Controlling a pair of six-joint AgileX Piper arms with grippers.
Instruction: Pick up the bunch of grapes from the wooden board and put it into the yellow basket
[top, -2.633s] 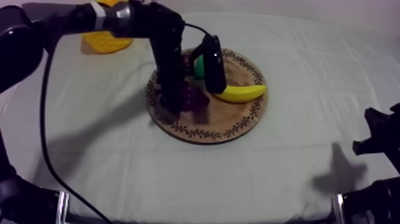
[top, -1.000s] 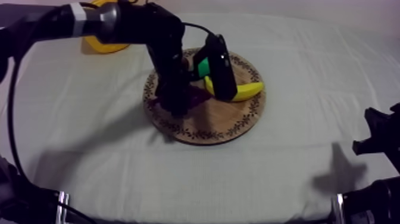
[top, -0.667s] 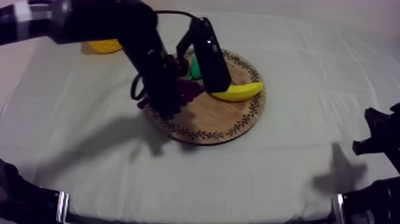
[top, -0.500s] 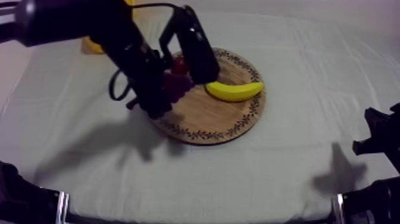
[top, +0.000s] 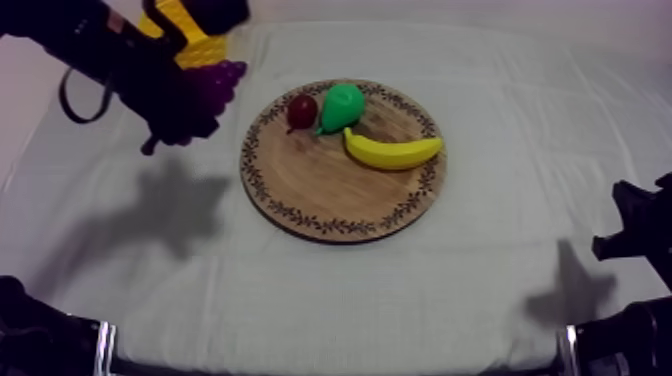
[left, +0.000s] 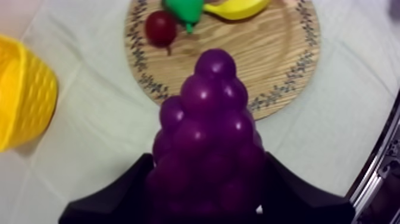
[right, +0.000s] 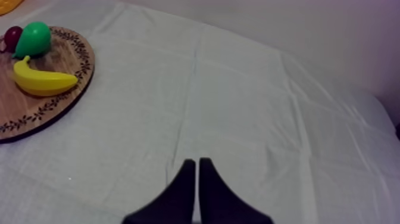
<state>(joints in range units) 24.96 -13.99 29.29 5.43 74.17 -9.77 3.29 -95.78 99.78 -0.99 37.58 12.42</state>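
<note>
The left wrist view has the left gripper (left: 205, 193) clamped on the bunch of grapes (left: 208, 131); the top view places them beside the yellow basket (top: 190, 40), clear of the board (top: 335, 195) holding banana (top: 392, 152), pear (top: 341, 105) and small red fruit (top: 301, 110). The right gripper (right: 197, 173) is closed, empty

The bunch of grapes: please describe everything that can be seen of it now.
The bunch of grapes is a tapering cluster of round, glossy purple balls, plastic-looking. The left gripper is shut on its wide end; the narrow tip points away. It is in the air over the cloth, off the wooden board and beside the yellow basket, not yet inside.
</note>
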